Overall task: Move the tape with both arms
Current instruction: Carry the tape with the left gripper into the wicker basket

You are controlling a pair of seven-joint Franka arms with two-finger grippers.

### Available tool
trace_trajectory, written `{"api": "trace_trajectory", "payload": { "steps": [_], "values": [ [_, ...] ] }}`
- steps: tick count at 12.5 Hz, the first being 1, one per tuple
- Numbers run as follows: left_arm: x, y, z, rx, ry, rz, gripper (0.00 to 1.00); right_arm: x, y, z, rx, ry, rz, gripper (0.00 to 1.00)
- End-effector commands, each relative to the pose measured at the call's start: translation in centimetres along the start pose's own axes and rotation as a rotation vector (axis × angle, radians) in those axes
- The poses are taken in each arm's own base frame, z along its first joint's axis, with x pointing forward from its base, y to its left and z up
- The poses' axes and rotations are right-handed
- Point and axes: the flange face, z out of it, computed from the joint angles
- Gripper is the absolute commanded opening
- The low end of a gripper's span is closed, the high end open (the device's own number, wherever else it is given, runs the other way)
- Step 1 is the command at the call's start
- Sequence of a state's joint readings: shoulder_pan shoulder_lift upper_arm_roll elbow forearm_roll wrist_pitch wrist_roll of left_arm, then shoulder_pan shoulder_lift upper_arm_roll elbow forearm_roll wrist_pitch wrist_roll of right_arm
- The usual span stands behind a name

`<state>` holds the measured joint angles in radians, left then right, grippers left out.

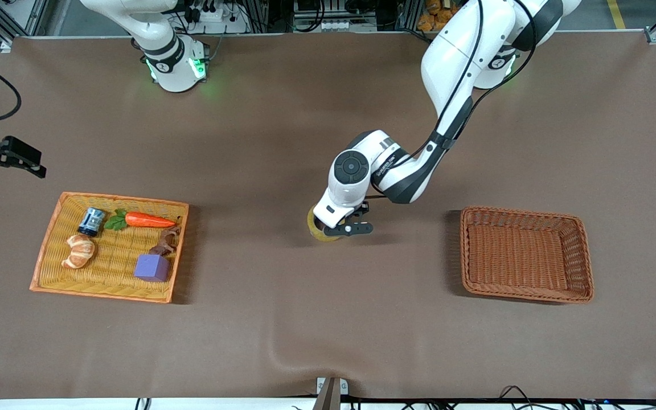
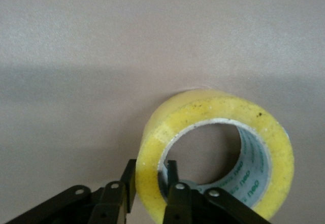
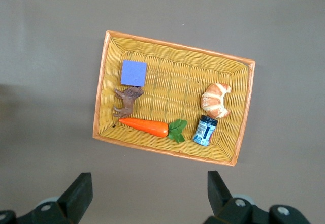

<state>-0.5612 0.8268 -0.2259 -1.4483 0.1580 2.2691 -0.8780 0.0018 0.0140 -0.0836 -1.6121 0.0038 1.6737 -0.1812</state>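
Note:
The tape (image 1: pixel 312 224), a yellowish ring with a grey core, sits on the brown table about midway between the two baskets. My left gripper (image 1: pixel 344 229) reaches down onto it from above. In the left wrist view, the left gripper (image 2: pixel 151 178) is closing on the wall of the tape (image 2: pixel 213 113), with one finger outside the ring and one inside the core. My right gripper (image 1: pixel 31 163) waits near the right arm's end of the table, above the tray basket's outer side. In its own view the right gripper (image 3: pixel 148 186) is open, with nothing between its fingers.
A yellow tray basket (image 1: pixel 49 246) toward the right arm's end holds a carrot (image 1: pixel 148 220), a croissant (image 1: pixel 80 251), a small can (image 1: pixel 92 221), a purple cube (image 1: pixel 152 267) and a brown toy animal (image 1: pixel 165 241). A brown wicker basket (image 1: pixel 524 212) stands toward the left arm's end.

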Motion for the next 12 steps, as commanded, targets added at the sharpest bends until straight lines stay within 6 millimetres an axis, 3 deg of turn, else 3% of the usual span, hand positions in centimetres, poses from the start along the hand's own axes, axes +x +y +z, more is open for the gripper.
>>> {"api": "trace_trajectory", "payload": {
  "steps": [1, 2, 3, 4, 7, 10, 12],
  "values": [
    [1.9, -1.6, -5.0, 0.042, 0.055, -0.007, 0.0, -1.7, 0.6, 0.0, 0.045, -0.022, 0.08, 1.0],
    [3.0, -2.5, -8.7, 0.048, 0.104, -0.005, 0.0, -1.9, 1.0, 0.0, 0.069, -0.029, 0.103, 1.0],
    [5.4, -5.7, -12.7, 0.046, 0.14, -0.045, 0.0, -1.9, 1.1, 0.1, 0.069, -0.026, 0.103, 1.0],
    [6.4, -7.8, -15.2, 0.048, 0.157, -0.038, 0.0, -1.9, 1.0, -0.1, 0.068, -0.024, 0.102, 1.0],
    [11.8, -20.4, -20.9, 0.04, 0.15, 0.061, 0.0, -2.0, 1.0, -0.4, 0.068, -0.021, 0.103, 1.0],
    [15.4, -32.7, -20.7, 0.039, 0.094, 0.219, 0.0, -1.7, 1.2, -0.2, 0.061, -0.008, 0.105, 1.0],
    [16.3, -38.4, -18.8, 0.047, 0.054, 0.27, 0.0, -1.4, 0.9, -0.2, 0.059, -0.01, 0.126, 1.0]
  ]
}}
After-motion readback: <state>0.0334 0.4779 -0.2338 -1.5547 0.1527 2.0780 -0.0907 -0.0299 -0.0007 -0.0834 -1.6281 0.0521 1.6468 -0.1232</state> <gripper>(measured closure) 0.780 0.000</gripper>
